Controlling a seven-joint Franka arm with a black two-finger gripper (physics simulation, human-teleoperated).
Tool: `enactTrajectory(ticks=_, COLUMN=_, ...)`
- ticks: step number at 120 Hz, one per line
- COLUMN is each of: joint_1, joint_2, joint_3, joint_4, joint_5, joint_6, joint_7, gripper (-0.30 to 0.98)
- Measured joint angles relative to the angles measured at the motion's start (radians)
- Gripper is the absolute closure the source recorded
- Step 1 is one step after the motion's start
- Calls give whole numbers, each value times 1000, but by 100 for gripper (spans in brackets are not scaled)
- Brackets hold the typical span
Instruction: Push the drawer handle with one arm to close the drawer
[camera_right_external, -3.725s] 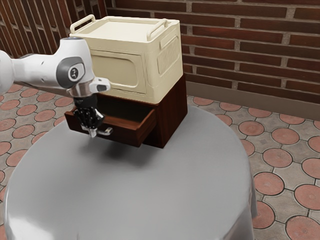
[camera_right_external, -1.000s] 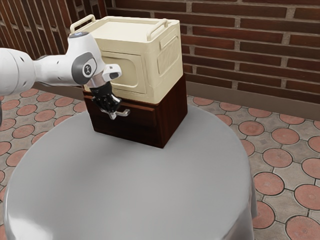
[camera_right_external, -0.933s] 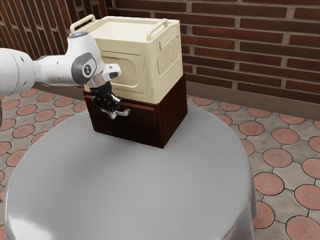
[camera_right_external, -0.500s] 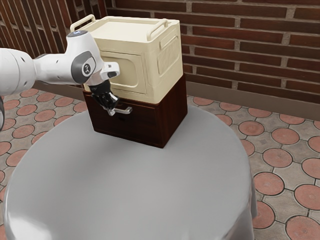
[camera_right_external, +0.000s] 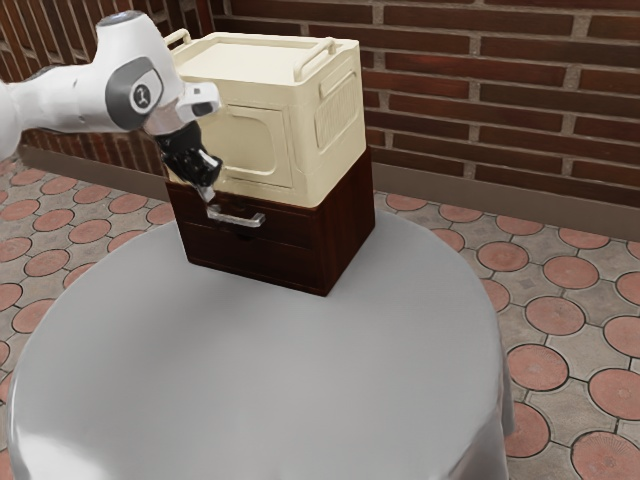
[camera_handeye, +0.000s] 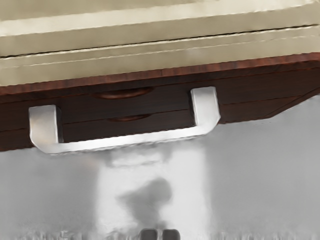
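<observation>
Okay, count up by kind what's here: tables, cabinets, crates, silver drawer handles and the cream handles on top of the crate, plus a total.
Grey table: 1
Wooden cabinet: 1
Cream crate: 1
Silver drawer handle: 1
Cream crate-top handles: 2
Total: 6

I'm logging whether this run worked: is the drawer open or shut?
Shut. In the exterior view, the drawer sits flush in the cabinet, with its handle sticking out.

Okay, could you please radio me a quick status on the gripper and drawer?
Gripper near the silver bar handle, not gripping it. Drawer looks closed. Cream storage crate atop the wooden cabinet, not blocking the drawer.
</observation>
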Motion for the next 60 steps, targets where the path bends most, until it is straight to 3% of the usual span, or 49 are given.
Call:
enactTrajectory(ticks=9, joint_1=0, joint_2=-127, joint_3=-90, joint_4=8, joint_5=3, joint_6=-132, joint_7=6, gripper=79)
enactTrajectory(ticks=24, joint_1=-80, joint_2=-176, joint_3=-154, joint_4=35, joint_5=5, joint_6=-269, joint_7=45, gripper=77)
enactTrajectory(ticks=44, joint_1=1, joint_2=-191, joint_3=-163, joint_4=38, joint_5=5, joint_6=-396, joint_7=125, gripper=40)
enactTrajectory(ticks=60, joint_1=16, joint_2=-199, joint_3=-157, joint_4=40, joint_5=6, joint_6=-459, joint_7=232, gripper=21)
